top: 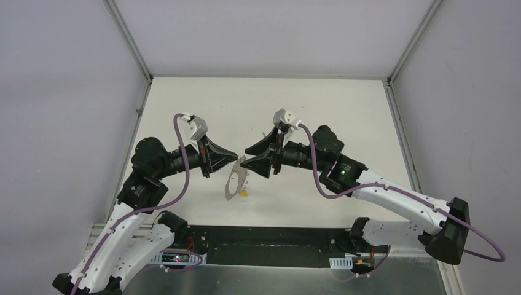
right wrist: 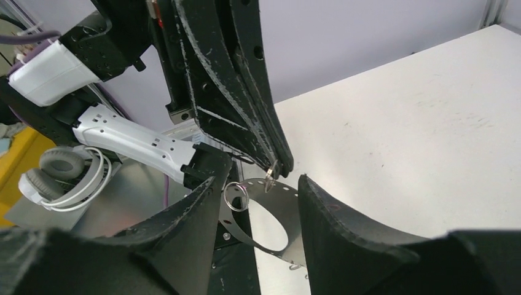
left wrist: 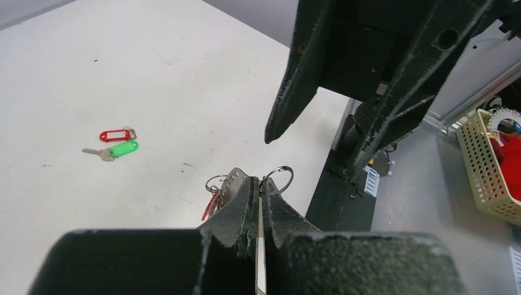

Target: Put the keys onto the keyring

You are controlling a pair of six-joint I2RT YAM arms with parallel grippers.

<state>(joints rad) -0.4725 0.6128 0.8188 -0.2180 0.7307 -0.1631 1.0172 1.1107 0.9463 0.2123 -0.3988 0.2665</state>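
Left wrist: two loose keys [left wrist: 123, 149], one keyring [left wrist: 236, 182].

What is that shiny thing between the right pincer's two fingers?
The keyring, a flat grey metal hoop, pinched by the shut left pincer. The right wrist view shows it in that gap.

I can't read a single word, number or brand anywhere. The red tag [left wrist: 114, 134] lying on the bench [left wrist: 153, 74] has a white paper window, but any writing on it is too small to make out. The green tag [left wrist: 125, 148] just beside it shows no lettering.
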